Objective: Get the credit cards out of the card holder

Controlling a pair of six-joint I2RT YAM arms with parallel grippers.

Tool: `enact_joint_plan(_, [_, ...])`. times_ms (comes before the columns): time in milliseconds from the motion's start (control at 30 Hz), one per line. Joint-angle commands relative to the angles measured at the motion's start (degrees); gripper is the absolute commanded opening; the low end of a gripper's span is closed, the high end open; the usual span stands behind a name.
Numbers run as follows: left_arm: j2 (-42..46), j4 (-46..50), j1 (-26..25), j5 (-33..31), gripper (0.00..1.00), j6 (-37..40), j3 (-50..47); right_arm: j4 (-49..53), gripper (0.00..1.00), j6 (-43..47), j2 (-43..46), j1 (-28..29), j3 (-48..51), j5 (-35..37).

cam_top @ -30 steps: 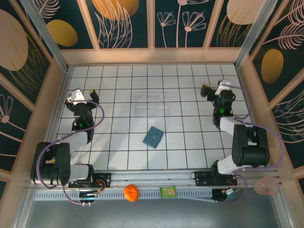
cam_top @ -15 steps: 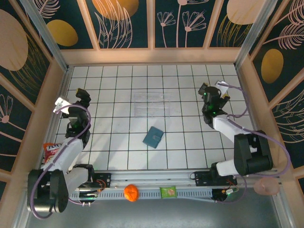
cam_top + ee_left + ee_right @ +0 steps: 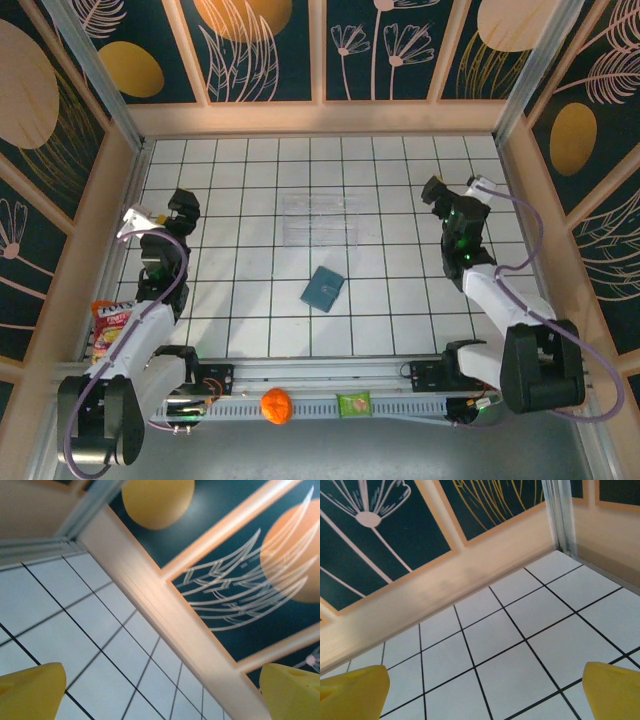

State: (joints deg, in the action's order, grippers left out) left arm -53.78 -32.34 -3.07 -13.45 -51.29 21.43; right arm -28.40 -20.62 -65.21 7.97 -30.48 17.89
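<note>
The card holder [image 3: 324, 288] is a small teal-blue wallet that lies folded shut on the white tiled floor, near the middle. The credit cards are hidden. My left gripper [image 3: 170, 208] hovers at the left side of the floor, far from the wallet. In the left wrist view, the left gripper [image 3: 162, 697] is open, with bare tiles and the wall between its yellow fingertips [image 3: 30, 692]. My right gripper [image 3: 447, 199] hangs at the right side, also well away from the wallet. The right gripper [image 3: 484, 692] is open over bare tiles.
A clear plastic tray [image 3: 320, 220] lies just beyond the card holder. A snack bag [image 3: 108, 325] sits at the left edge by the left arm. An orange ball [image 3: 276, 405] and a green packet [image 3: 353, 404] rest on the front rail. Wooden walls enclose the floor.
Both arms have unfolded from their bases. The left gripper rose a little and turned, uncovering the snack bag. The right gripper moved slightly. The card holder has not moved.
</note>
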Motion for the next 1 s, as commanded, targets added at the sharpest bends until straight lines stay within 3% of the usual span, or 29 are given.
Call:
enact_joint_plan(0, [-0.43, -1.29, -0.16, 9.61, 0.99, 0.53, 2.10, -4.73, 0.99, -4.28, 3.42, -3.14, 1.94, -6.91])
enact_joint_plan(133, [0.11, 3.12, -0.49, 13.81, 0.99, 1.12, 3.61, 6.90, 0.99, -4.35, 0.43, -4.08, -4.14, -19.56])
enact_joint_plan(333, [0.22, 8.60, -2.14, 21.78, 0.94, 2.41, 4.83, 9.11, 0.91, -0.28, 3.40, 7.92, 0.06, -22.58])
enact_joint_plan(467, [-1.76, 10.63, -6.35, 26.35, 0.97, 4.31, 5.17, 12.65, 0.88, 0.08, 6.27, 14.41, 2.74, -24.81])
enact_joint_plan(633, [-4.67, 9.42, -11.85, 31.47, 0.89, 5.42, 2.48, 15.03, 0.83, -0.55, 10.69, 22.30, 6.58, -26.70])
enact_joint_plan(800, [-7.29, 9.73, -16.83, 31.67, 0.79, 7.29, 0.00, 15.05, 0.75, -1.97, 8.70, 28.49, 8.26, -27.74])
enact_joint_plan(967, [-12.09, 7.52, -19.13, 32.82, 0.66, 7.33, -1.64, 13.42, 0.59, -7.13, 2.14, 29.29, 8.97, -30.29])
